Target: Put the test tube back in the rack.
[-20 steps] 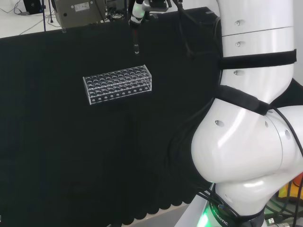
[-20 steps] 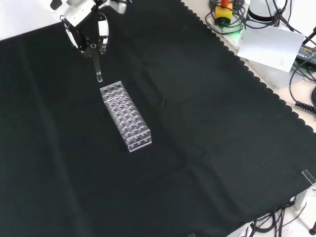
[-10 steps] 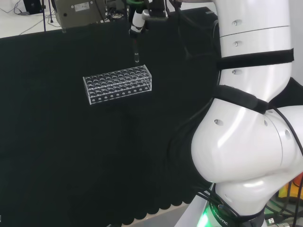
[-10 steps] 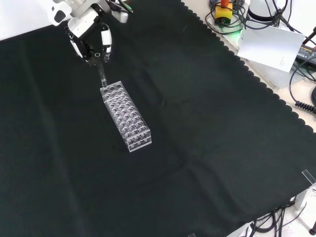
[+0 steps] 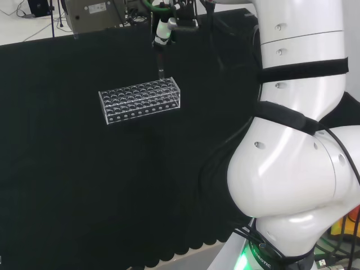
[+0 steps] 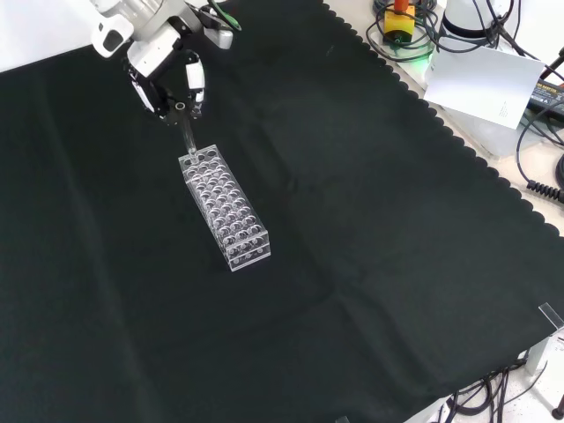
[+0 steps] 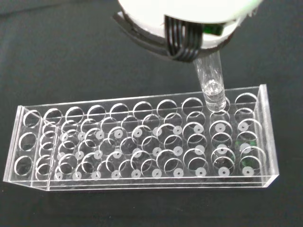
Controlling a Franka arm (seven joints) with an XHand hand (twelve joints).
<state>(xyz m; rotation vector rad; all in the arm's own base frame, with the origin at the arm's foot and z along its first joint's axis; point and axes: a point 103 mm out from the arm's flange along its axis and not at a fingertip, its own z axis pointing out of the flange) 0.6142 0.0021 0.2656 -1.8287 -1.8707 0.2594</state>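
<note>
A clear plastic rack [image 5: 140,99] [image 6: 224,207] [image 7: 142,142] with rows of round holes stands on the black cloth. The hand [image 5: 163,28] [image 6: 167,75] is shut on a clear glass test tube [image 5: 161,63] [image 6: 187,137] [image 7: 211,80], which points down at a slant. In the wrist view the tube's rounded bottom hangs just over a hole near one end of the rack's outer row. In the front view the tube's tip meets the rack's far end. Every hole that shows looks empty.
A grey box [image 5: 93,14] and cables lie beyond the cloth's far edge in the head view. A white sheet [image 6: 485,84] and cables [image 6: 405,26] sit off the cloth at the front view's top right. The arm's white links [image 5: 298,140] stand at the head view's right.
The hand has come down and shifted toward the rack with the tube. The tube's tip, earlier well above and short of the rack, now sits at its end holes.
</note>
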